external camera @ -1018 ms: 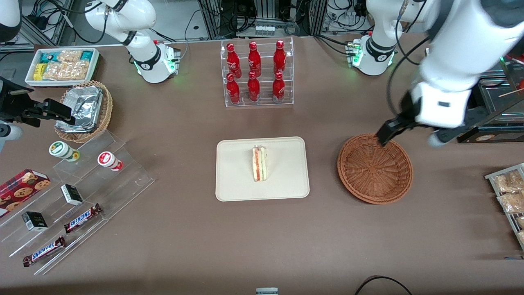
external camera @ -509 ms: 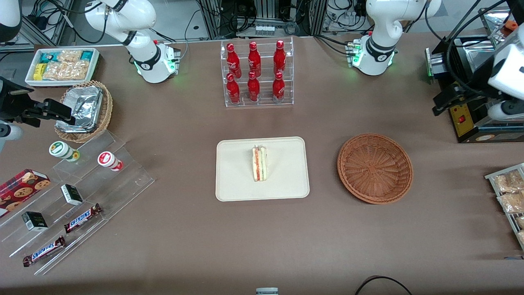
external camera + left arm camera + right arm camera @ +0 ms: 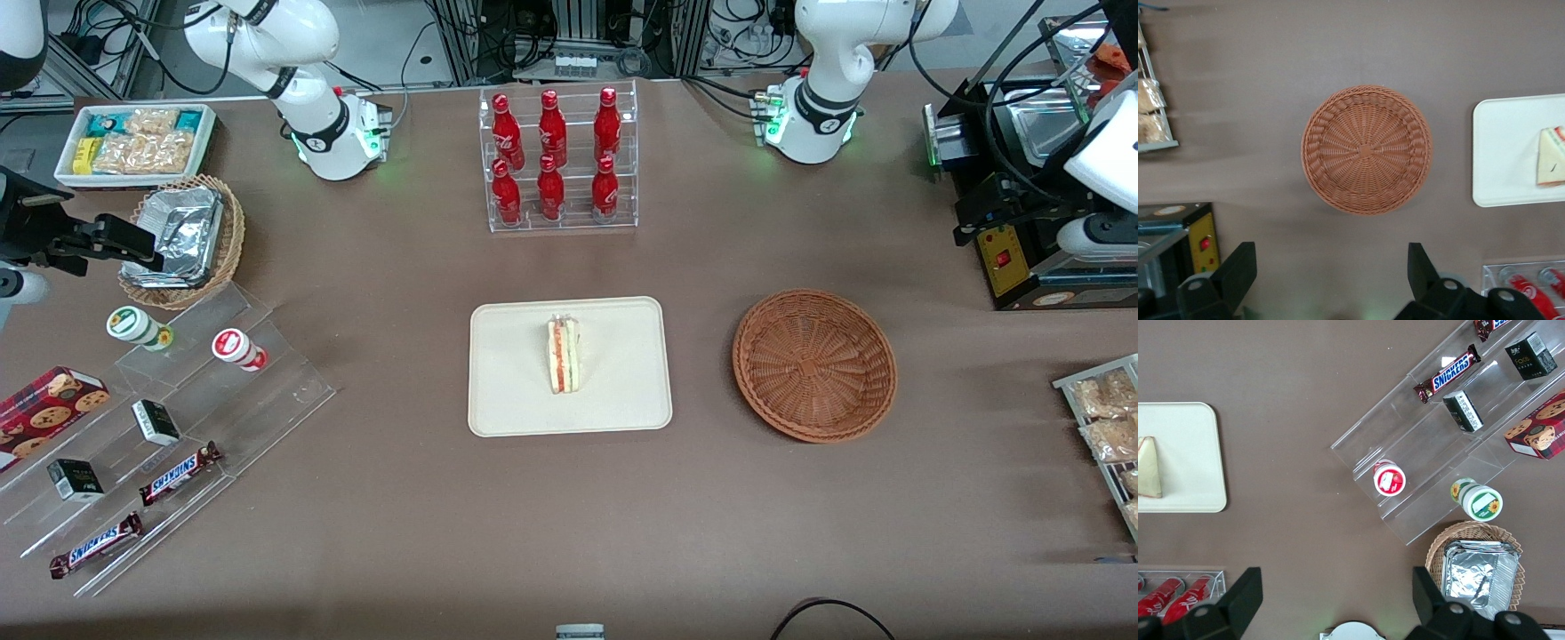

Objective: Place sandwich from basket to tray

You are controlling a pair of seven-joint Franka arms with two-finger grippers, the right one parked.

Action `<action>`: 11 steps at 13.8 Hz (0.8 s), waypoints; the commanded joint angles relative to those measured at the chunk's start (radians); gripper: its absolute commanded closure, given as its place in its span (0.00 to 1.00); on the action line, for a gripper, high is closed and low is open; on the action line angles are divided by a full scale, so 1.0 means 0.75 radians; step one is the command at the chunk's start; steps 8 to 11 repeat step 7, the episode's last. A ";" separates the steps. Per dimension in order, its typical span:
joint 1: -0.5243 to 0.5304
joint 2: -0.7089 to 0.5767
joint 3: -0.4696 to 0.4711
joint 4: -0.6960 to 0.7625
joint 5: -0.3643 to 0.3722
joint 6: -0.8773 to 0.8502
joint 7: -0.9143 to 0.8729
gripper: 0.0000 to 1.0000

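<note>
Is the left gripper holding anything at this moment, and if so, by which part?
Nothing is held. The gripper hangs open, jaws spread wide, high above the table near the basket, which is empty. The sandwich rests on the tray.

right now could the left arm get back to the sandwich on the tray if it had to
Probably yes. The sandwich sits uncovered on the tray with nothing stacked near it. The left hand is open, empty, and raised near the basket, toward the working arm's end.

Sandwich [image 3: 564, 356] on tray [image 3: 516, 391] — basket [image 3: 814, 364] beside; gripper [image 3: 1331, 273] above
</note>
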 commanded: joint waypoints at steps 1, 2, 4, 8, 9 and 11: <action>0.027 0.007 -0.015 0.021 0.033 0.013 0.044 0.00; 0.031 0.007 -0.015 0.021 0.033 0.013 0.046 0.00; 0.047 0.007 -0.013 0.017 0.033 0.002 0.046 0.00; 0.051 0.012 -0.020 0.019 0.021 0.000 0.034 0.00; 0.051 0.012 -0.020 0.019 0.021 0.000 0.034 0.00; 0.051 0.012 -0.020 0.019 0.021 0.000 0.034 0.00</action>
